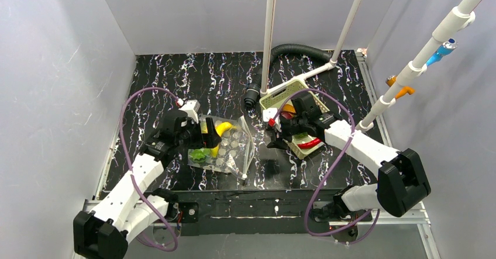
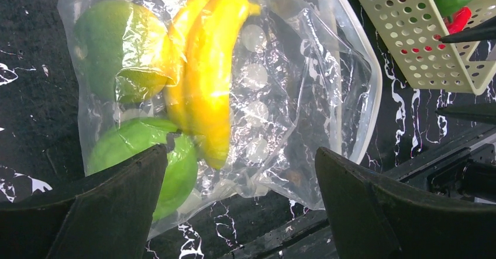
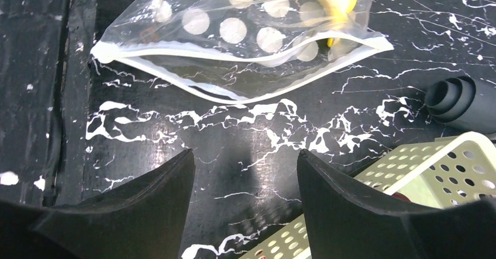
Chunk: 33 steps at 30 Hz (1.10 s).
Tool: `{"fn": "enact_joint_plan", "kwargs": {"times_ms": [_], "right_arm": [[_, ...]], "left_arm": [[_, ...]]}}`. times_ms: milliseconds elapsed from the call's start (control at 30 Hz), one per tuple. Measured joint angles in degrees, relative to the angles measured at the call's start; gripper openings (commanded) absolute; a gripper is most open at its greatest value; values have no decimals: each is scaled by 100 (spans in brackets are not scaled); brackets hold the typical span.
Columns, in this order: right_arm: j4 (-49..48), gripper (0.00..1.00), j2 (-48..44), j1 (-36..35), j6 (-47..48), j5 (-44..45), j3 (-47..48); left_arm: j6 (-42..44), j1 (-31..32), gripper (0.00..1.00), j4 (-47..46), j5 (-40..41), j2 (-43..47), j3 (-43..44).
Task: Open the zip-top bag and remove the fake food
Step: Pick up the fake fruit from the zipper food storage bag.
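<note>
Across the black, white-veined tabletop (image 1: 193,72), the pale perforated basket (image 1: 275,95) stands toward the far right, with the zip-top bag (image 1: 231,148) lying flat to its left, between the two arms.

From above, the bag's zip edge is on its right side, facing the basket, and its sealed bottom points toward the left arm. The right wrist view shows that mouth gaping, its two white lips bowed apart.

At the bag's left end is the left gripper (image 1: 196,135), fingers spread wide and holding nothing. In its wrist view the bag (image 2: 292,95) fills the space ahead of and between the fingertips. The left fingertip (image 2: 117,206) overlaps the bag's near corner, though contact cannot be judged.

Over bare table between the bag's mouth and the basket hangs the right gripper (image 3: 245,159), its fingers apart and empty. The bag (image 3: 234,31) lies beyond its fingertips, not between them, and the basket's corner (image 3: 421,165) sits just beside the right finger.

Inside the bag, the yellow banana (image 2: 213,78) runs from far to near in the overhead view, across the line from mouth to bottom. Two green round pieces (image 2: 117,48) sit against it on the sealed side.

A red chili (image 1: 310,144) lies in the basket.
</note>
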<state>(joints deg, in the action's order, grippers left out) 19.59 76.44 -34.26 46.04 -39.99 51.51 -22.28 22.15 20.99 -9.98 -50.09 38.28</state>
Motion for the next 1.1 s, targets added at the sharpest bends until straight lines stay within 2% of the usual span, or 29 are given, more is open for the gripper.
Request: {"fn": "enact_joint_plan", "kwargs": {"times_ms": [533, 900, 1100], "right_arm": [[-981, 70, 380, 0, -1073, 55, -173], [-1685, 69, 435, -20, -1939, 428, -249], [-1851, 65, 623, -131, -2243, 437, -256]], "left_arm": [[17, -409, 98, -284, -393, -879, 396], [-76, -597, 98, -592, -476, -1580, 560], [-116, -597, 98, -728, -466, -2070, 693]]}}
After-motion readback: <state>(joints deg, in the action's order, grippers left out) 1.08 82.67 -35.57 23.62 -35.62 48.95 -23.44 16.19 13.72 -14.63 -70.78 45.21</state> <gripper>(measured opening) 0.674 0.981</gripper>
